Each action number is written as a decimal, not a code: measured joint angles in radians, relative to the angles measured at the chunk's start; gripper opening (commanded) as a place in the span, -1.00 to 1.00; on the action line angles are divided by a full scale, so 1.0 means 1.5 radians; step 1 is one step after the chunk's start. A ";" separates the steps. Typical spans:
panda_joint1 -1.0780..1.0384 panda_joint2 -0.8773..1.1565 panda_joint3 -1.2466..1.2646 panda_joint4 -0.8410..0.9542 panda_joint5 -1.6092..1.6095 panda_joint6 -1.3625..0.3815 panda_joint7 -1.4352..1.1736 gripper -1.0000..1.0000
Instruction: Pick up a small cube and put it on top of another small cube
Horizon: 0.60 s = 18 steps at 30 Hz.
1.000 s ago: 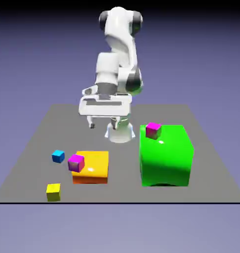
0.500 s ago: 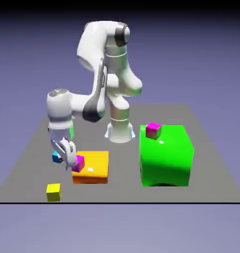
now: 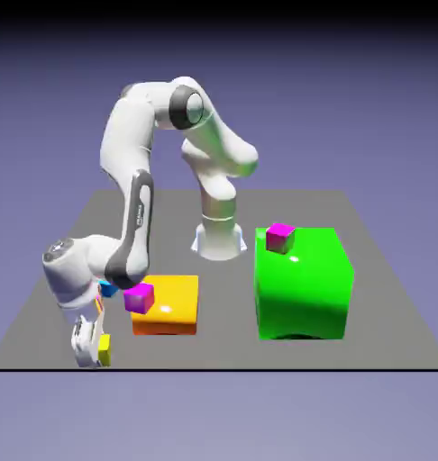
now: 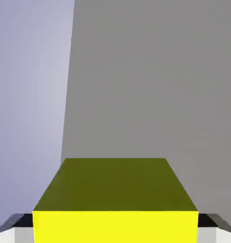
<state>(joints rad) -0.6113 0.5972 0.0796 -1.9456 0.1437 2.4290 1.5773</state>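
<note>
You are looking at the tool (image 3: 89,347) sitting low at the bench's (image 3: 42,297) near edge, close to the corner on the exterior view's left, with the yellow cube (image 3: 104,349) sitting between its fingers. In the hand view that yellow cube (image 4: 115,204) is filling the bottom of the picture, and a grey fingertip (image 4: 13,228) is showing at each side of it, tight against its faces; the tool seems to be pinching the cube, though the contact itself is hard to confirm at this angle. Whether the cube is resting on the bench or lifted clear, you cannot tell.

Just behind the tool, the flat orange-yellow block (image 3: 168,304) is lying on the bench, with a small magenta cube (image 3: 139,297) sitting at its corner on the exterior view's left. A small blue cube (image 3: 106,289) is peeking out beside the arm's wrist, mostly hidden. Farther toward the exterior view's right, the big green block (image 3: 302,284) is standing well apart from the tool, carrying a second magenta cube (image 3: 279,237) on its far top corner. Near the middle of the bench the robot's base (image 3: 218,241) is standing.
</note>
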 measured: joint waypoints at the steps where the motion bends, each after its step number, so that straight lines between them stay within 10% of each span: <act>1: -0.002 -0.024 -0.001 -0.002 -0.001 -0.023 0.001 -1.00; 18: 0.249 -0.435 0.099 -0.184 0.032 -0.263 -0.168 -1.00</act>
<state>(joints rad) -0.2385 -0.0550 0.2275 -2.2216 0.1916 2.0341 1.3253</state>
